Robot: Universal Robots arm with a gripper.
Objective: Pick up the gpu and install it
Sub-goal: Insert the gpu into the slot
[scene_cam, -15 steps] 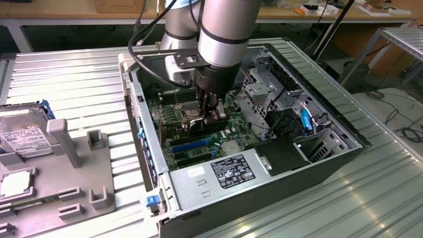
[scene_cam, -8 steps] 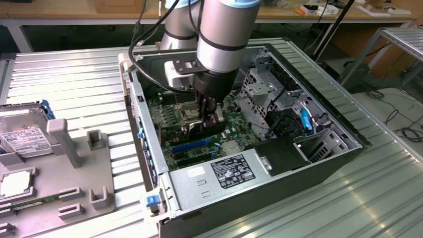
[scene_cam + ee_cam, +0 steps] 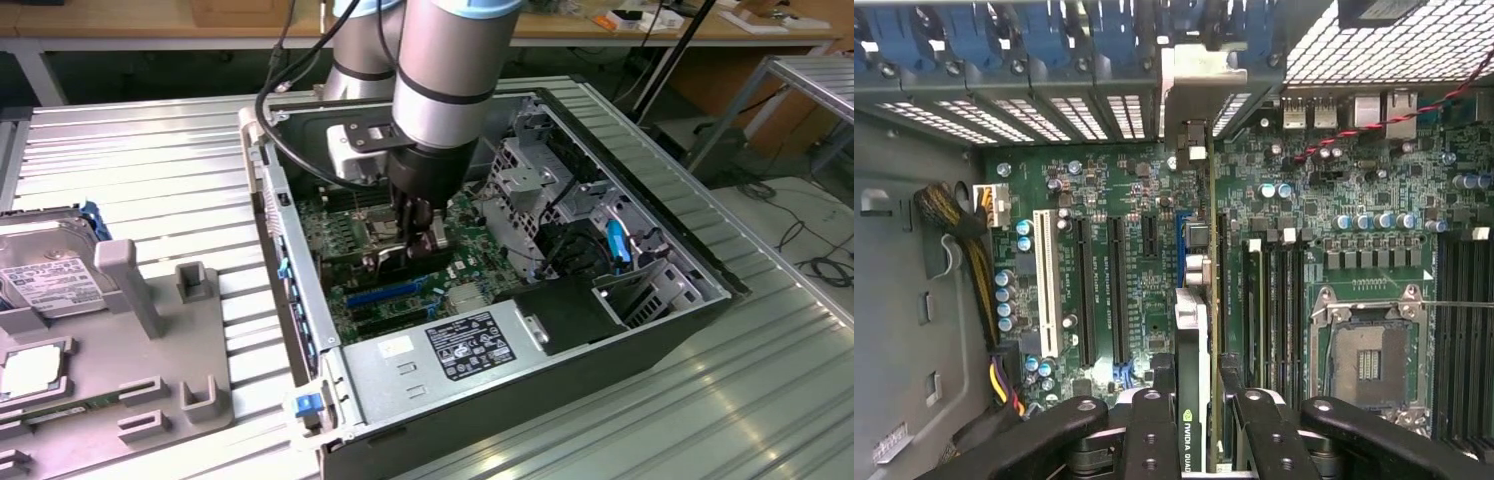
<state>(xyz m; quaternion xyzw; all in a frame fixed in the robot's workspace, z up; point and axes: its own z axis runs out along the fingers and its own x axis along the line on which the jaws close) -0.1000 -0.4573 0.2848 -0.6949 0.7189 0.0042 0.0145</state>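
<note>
Gripper (image 3: 1196, 372) closed on gpu (image 3: 1194, 300), card edge-on over motherboard (image 3: 1124, 190) beside blue slot (image 3: 1180, 245), silver bracket (image 3: 1199, 85) at rear wall of open computer case (image 3: 561, 420).

Silver ribbed sheet-metal table (image 3: 147, 170) carries everything. Open black and grey computer tower case (image 3: 427, 435) lies on its side on the table, from middle toward exterior view's right. Grey moulded plastic parts fixture (image 3: 134, 290) sits flat on the table at exterior view's left, just beside the case, narrow strip of bare ribs between them.
</note>
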